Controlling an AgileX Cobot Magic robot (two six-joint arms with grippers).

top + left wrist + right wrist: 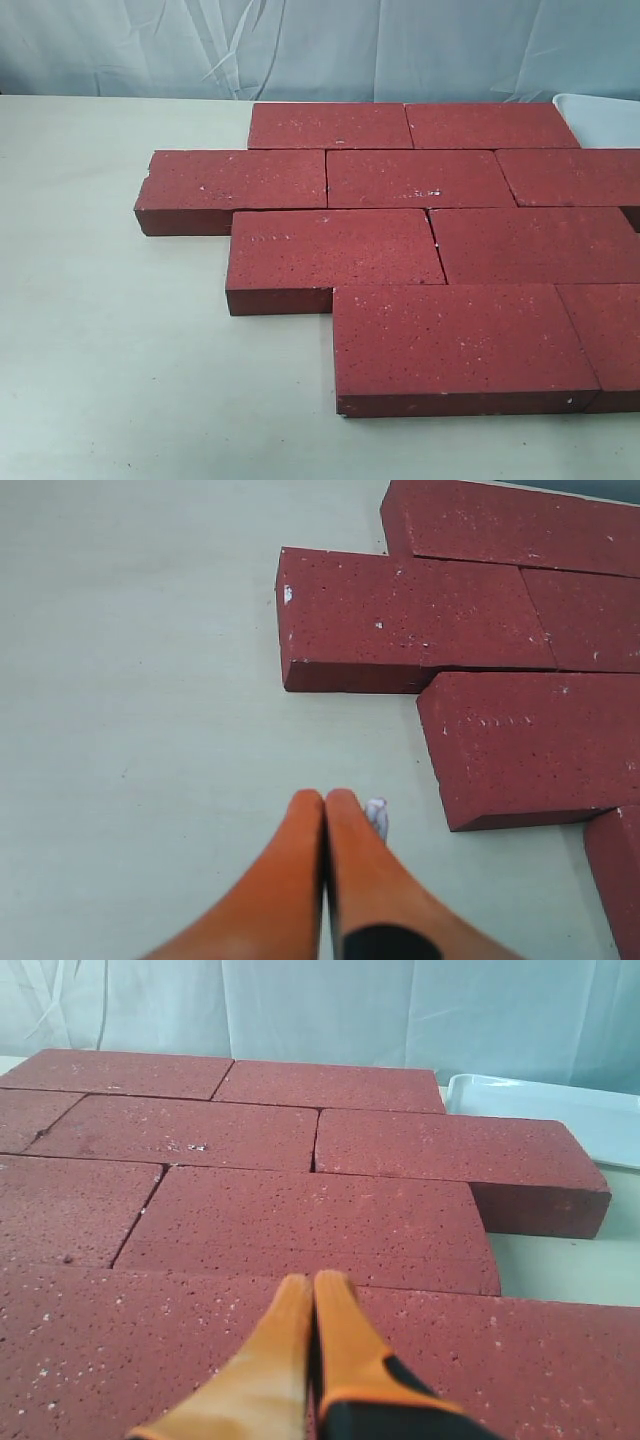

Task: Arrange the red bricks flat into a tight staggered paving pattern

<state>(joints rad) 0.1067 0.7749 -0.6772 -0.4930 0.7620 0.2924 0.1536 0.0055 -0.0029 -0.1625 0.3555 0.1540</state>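
Observation:
Several red bricks (420, 178) lie flat in four staggered rows on the pale table (100, 350), edges touching or nearly so. A narrow slanted gap shows between two third-row bricks (436, 245). Neither gripper appears in the exterior view. My left gripper (325, 798) is shut and empty, over bare table beside the bricks' left ends (400, 610). My right gripper (312, 1282) is shut with nothing in it, hovering over the top face of the nearest brick (520, 1360).
A white tray (600, 115) sits at the back right, beside the bricks, also seen as the tray (560, 1110) in the right wrist view. A small white bit shows on the left gripper by the fingertips. A pale curtain hangs behind.

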